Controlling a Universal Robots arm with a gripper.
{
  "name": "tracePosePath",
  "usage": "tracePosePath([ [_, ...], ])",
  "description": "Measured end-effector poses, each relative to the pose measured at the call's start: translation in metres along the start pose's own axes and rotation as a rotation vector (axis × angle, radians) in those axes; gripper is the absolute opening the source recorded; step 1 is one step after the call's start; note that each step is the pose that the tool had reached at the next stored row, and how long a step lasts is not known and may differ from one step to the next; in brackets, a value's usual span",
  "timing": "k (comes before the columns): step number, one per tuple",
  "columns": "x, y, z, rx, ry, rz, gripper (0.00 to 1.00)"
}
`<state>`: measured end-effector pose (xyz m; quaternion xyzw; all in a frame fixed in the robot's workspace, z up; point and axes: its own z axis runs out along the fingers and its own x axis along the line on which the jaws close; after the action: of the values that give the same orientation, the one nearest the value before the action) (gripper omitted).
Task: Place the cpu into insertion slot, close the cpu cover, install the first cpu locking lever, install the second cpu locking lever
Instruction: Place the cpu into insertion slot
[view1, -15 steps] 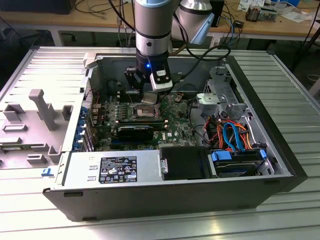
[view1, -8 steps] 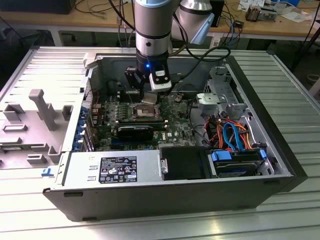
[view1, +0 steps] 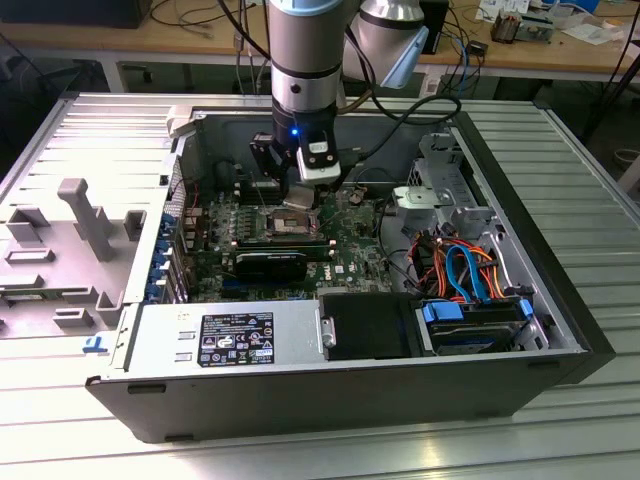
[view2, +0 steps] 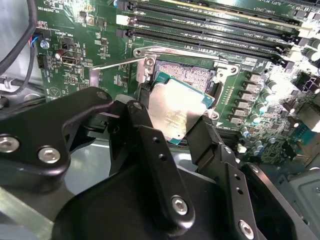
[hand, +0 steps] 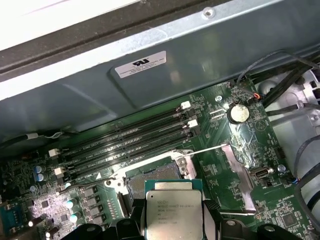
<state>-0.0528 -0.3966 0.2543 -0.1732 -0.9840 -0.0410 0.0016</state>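
End effector (view2: 171, 116) clamps cpu (view2: 176, 105) edges, close over insertion slot (view2: 188, 75).

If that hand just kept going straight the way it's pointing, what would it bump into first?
The hand, shut on the cpu, points down at the open insertion slot, so the cpu would probably meet that slot first. The gap between them is hard to judge.

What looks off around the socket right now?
Nothing looks damaged or spilled. The chip is clamped in the claw above the open socket. It is not seated, and it seems tilted against the board rather than flat. The socket itself is bare.
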Motion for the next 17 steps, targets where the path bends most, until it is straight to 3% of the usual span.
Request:
tracePosePath([
  [17,0.0000,-0.0001,0.0008,0.0017,-0.0061,0.063,0.54],
])
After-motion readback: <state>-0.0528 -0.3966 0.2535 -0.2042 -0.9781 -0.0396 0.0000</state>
